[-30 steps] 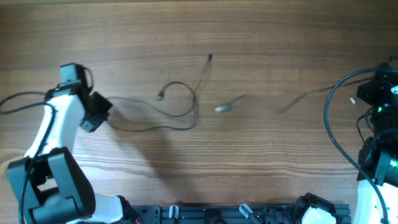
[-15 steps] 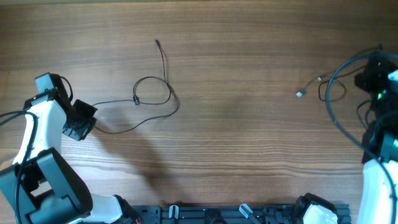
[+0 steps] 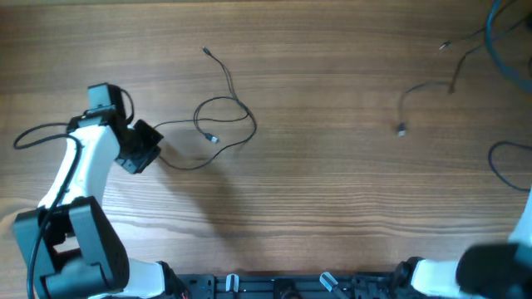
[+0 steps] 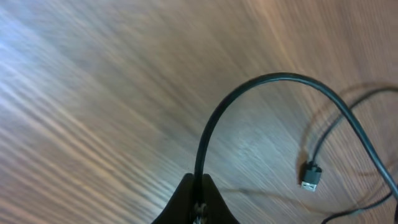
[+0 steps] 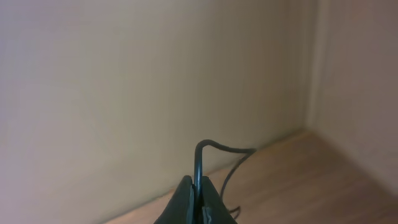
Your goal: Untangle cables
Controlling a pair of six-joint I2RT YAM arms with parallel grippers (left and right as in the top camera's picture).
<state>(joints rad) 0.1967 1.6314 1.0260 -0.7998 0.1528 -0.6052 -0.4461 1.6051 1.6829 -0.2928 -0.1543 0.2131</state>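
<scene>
The two cables lie apart, so the big part of the job looks done. The left cable (image 4: pixel 273 76) lies on the surface (image 3: pixel 332 208) just beside the left arm (image 3: pixel 83 162); the right cable (image 3: pixel 401 112) is far from the left arm, on the other side of the surface; they do not touch each other.

The left tool (image 4: pixel 199 208) is clenched on the left cable. The right tool (image 5: pixel 199 202) is clenched on the right cable and holds it up high, with a plain wall (image 5: pixel 124 74) behind it; from above this tool cannot be seen.

What is left, I think, is small. The left cable curls round and crosses over itself near the left arm, with its plug (image 4: pixel 311 176) lying by the curl; it looks like a loose curl, not a tight knot, but I cannot be sure; pulling it out straight would finish that cable. The right cable has a bend or two and no knot that I can see.
</scene>
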